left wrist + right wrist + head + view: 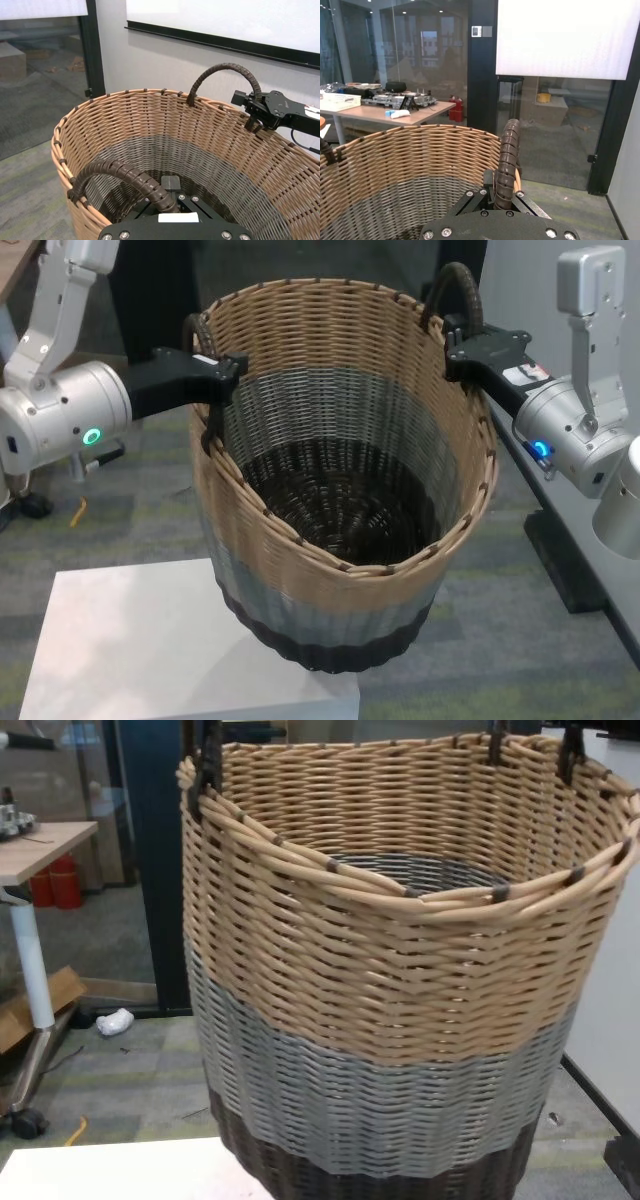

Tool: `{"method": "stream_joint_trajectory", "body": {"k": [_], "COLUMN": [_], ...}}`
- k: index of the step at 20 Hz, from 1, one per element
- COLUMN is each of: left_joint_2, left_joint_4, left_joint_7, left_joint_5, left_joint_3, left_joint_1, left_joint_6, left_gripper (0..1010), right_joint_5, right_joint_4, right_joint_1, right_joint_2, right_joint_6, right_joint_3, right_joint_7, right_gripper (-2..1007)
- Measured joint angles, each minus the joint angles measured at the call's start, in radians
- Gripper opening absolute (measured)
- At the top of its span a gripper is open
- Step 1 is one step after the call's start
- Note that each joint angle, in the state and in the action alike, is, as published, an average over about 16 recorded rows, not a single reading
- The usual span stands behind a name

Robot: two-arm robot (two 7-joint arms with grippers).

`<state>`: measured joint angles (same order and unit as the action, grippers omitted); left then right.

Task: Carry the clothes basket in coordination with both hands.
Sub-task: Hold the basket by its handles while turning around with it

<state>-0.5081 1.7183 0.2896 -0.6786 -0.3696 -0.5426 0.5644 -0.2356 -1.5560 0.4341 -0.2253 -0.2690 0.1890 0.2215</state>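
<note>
The big round basket (340, 500) is up in the air between the two arms. Its bottom hangs just past the edge of a white table (150, 640), and it does not look like it sits on it. The basket stands almost straight up. Its open mouth faces up and leans a little toward the robot, so the head view looks right down inside to the dark floor of it. Its long way runs from top to bottom. The top part is tan, the middle is grey and the bottom is dark brown.

The basket has two dark brown loop handles, one on each side. The left gripper (215, 370) is on the left side of the rim. Its jaws are closed around the left handle (125, 175). The left wrist view shows the wrapped handle going right into the gripper.

The right gripper (460, 345) is on the right side of the rim. Its jaws are closed around the right handle (509, 155). The right wrist view shows that handle standing up out of the gripper.

Both arms reach in from the sides at about the same height. A green carpet (520, 620) lies on the floor below.
</note>
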Motion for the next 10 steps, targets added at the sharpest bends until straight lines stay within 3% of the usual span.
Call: {"method": "stream_joint_trajectory", "body": {"k": [10], "left_joint_2": [-0.007], "left_joint_4": [-0.016], "left_joint_7": [0.002], "left_joint_5": [-0.010], "left_joint_3": [-0.032], "left_joint_1": [-0.021], "left_joint_6": [-0.026], "left_gripper": [0], "right_joint_5": [-0.011], "right_joint_4": [-0.014], "right_joint_1": [-0.006], "right_joint_2": [-0.012], "right_joint_6": [-0.002], "right_joint_3": [0.004], "right_joint_7": [0.000], "right_gripper": [25]}}
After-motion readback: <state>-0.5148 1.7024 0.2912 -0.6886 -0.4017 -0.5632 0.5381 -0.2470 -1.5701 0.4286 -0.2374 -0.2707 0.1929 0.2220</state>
